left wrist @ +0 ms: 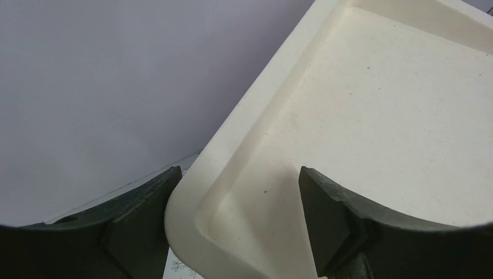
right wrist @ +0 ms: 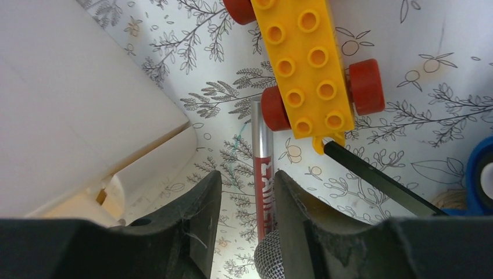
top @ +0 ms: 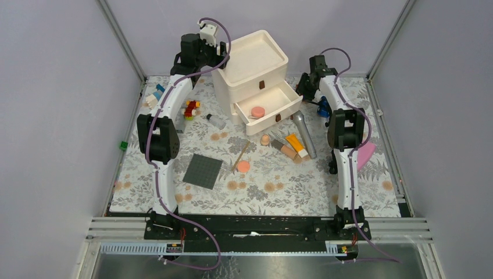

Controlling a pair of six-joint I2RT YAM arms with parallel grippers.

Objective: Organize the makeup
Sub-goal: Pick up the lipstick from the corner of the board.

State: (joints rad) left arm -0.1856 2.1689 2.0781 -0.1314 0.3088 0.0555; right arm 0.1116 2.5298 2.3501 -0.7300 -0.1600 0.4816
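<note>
The white drawer unit (top: 251, 64) stands at the back centre, its lower drawer (top: 273, 104) pulled out with a salmon-pink disc (top: 257, 111) inside. My left gripper (top: 210, 61) is open, its jaws astride the rear left corner of the top tray (left wrist: 360, 104). My right gripper (top: 306, 87) is open by the drawer's right end, low over the mat. A thin red-and-silver tube (right wrist: 263, 168) lies between its fingers (right wrist: 203, 197). On the mat lie the silver-grey tube (top: 305, 136), orange tube (top: 296, 145), beige tube (top: 283, 149), another pink disc (top: 243, 166), a thin brush (top: 241, 156) and the clear bottle (top: 216, 121).
A yellow brick car with red wheels (right wrist: 308, 64) and a black stick (right wrist: 378, 180) lie just beyond my right gripper, beside a blue ring (right wrist: 479, 174). Coloured bricks (top: 190, 108) lie left of the unit. A dark grey baseplate (top: 203, 171) lies on the near mat. A pink object (top: 366, 154) is behind the right arm.
</note>
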